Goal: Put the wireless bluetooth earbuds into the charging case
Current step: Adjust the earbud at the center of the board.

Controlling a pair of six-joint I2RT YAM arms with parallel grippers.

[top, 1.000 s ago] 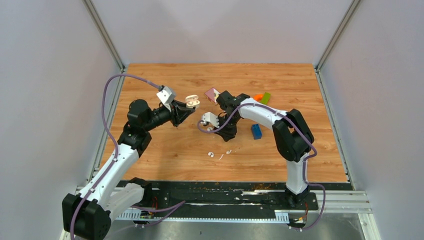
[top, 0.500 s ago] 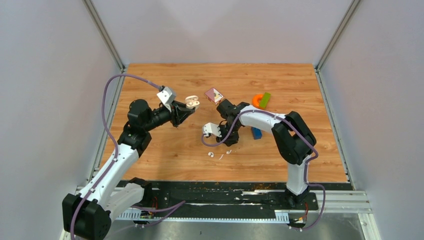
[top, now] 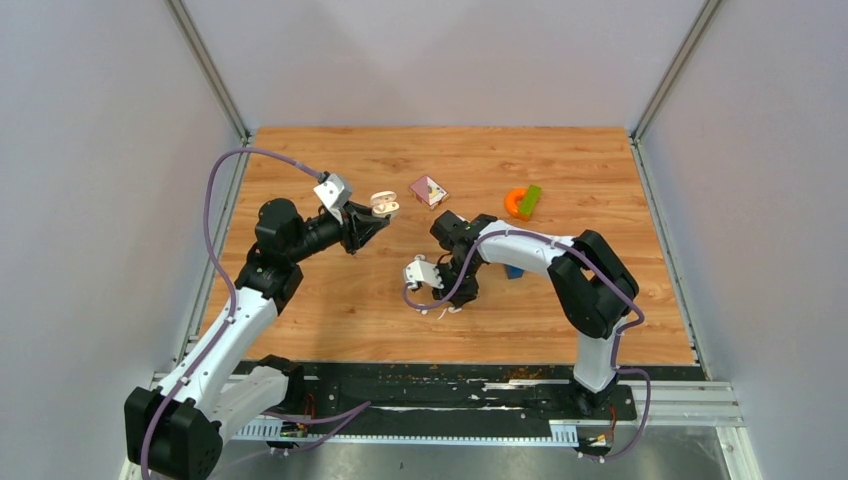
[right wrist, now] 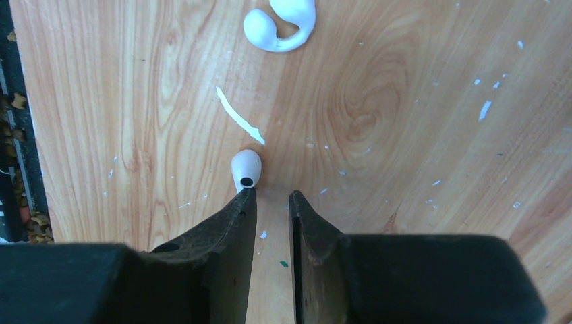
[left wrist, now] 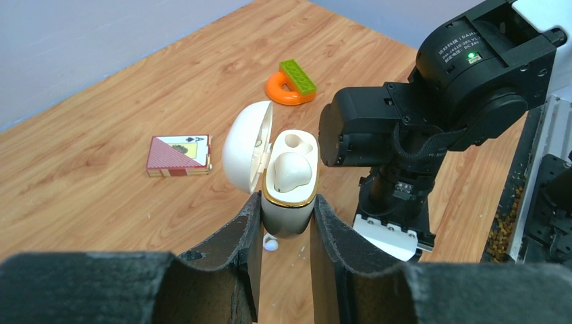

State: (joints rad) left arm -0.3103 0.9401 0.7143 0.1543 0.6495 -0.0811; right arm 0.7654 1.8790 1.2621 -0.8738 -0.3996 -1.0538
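My left gripper (top: pixel 372 218) is shut on the cream-white charging case (top: pixel 384 205) and holds it in the air with the lid open. The left wrist view shows the case (left wrist: pixel 290 202) between my fingers, its lid (left wrist: pixel 244 155) swung left, and a white rounded shape in the near socket. My right gripper (top: pixel 450 302) points down at the table, its jaws a narrow gap apart with nothing between them (right wrist: pixel 272 196). One small white earbud (right wrist: pixel 246 167) lies at the tip of its left finger. A second, curved earbud (right wrist: pixel 280 27) lies further ahead.
A thin white sliver (right wrist: pixel 239 116) lies between the two earbuds. A red card box (top: pixel 428 190) sits at the back centre, an orange ring with a green brick (top: pixel 521 201) at the back right. A blue brick (top: pixel 513 270) lies behind my right arm.
My right arm has swung toward the near edge and lowered its gripper over the earbuds. My left arm has held still with the case.
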